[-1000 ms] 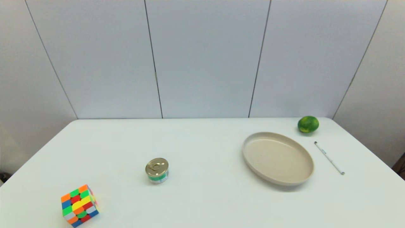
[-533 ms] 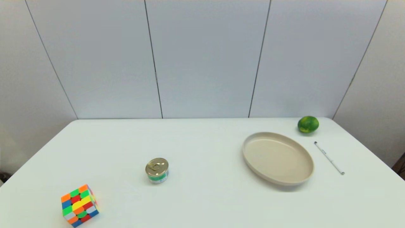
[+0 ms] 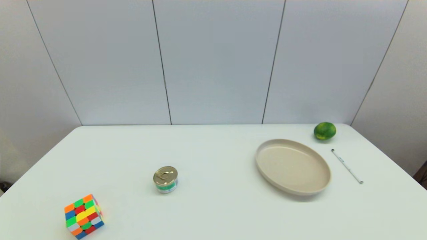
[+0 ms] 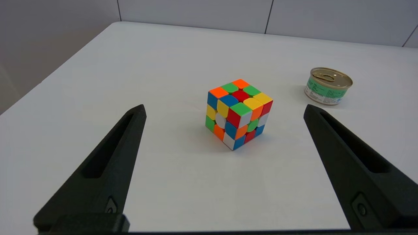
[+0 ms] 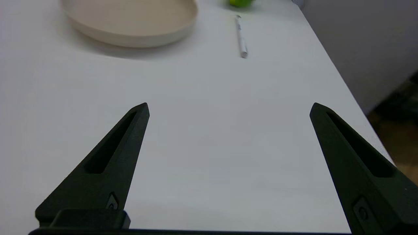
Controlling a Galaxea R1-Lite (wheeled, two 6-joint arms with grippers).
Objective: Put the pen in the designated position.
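You are looking at a white table (image 3: 213, 150) with neither arm showing in the head view. The pen (image 3: 347, 166) is lying flat toward 2 o'clock from the table's middle, just beside the plate (image 3: 293, 165) on its 3 o'clock side but not touching it. Its barrel is running from 11 o'clock, near the lime (image 3: 324, 130), down to 5 o'clock, toward the table's right edge. The lime is sitting at the far right corner, at 12 o'clock from the pen's far end and apart from it.

Your right gripper (image 5: 228, 107) is hanging over bare tabletop at the near right, its fingers (image 5: 107, 163) spread wide and holding nothing. In its wrist view the pen (image 5: 241, 37) is lying well ahead of the fingertips, with the plate (image 5: 130, 24) beside it and the lime (image 5: 241, 2) beyond.

Your left gripper (image 4: 223, 109) is hanging over the near left of the table, its fingers (image 4: 107, 166) likewise wide apart and empty. The cube (image 4: 238, 112) is standing on the table ahead of it, between the two fingertips' lines but untouched, and the can (image 4: 327, 85) is standing farther off. In the head view the cube (image 3: 83, 216) is sitting at 8 o'clock and the can (image 3: 165, 179) near 9 o'clock from the middle
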